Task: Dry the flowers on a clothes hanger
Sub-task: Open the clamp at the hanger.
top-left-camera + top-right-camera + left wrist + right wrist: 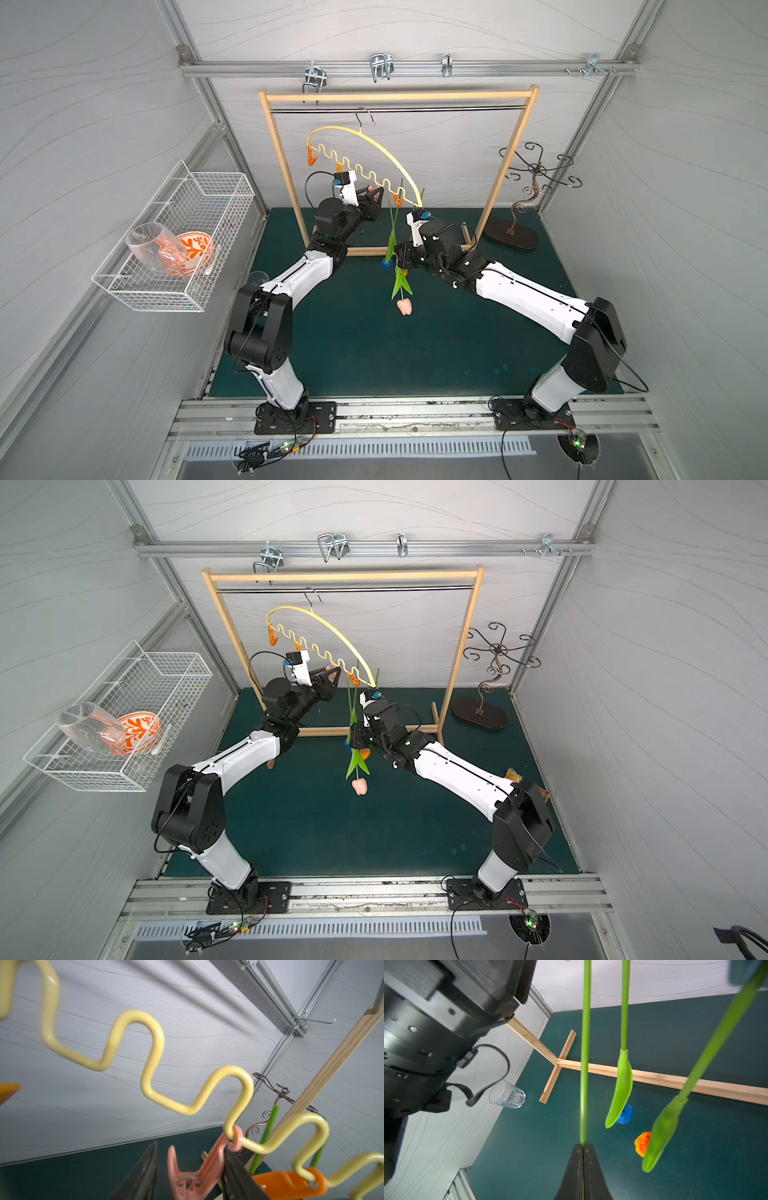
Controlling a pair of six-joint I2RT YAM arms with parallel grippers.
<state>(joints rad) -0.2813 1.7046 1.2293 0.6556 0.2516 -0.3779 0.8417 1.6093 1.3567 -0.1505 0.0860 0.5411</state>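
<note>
Jaws of the left gripper (190, 1146) stand spread around the pink clothespin (199, 1169) on the clothes hanger (153, 1034), seemingly to squeeze it open; the right gripper (583, 1147) pinches the stem of the pink tulip (404, 306), holding it head-down nearby for clipping.

Mat (374, 353) front open; wooden rack base bar (370, 251), hanging stems (392, 232) block centre.

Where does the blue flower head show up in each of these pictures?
Top view: blue flower head near centre, hanging head-down.
Top view: blue flower head near centre, mostly hidden.
Left wrist: not in it.
Right wrist: behind a green leaf.
Shared landmark: wooden rack.
</note>
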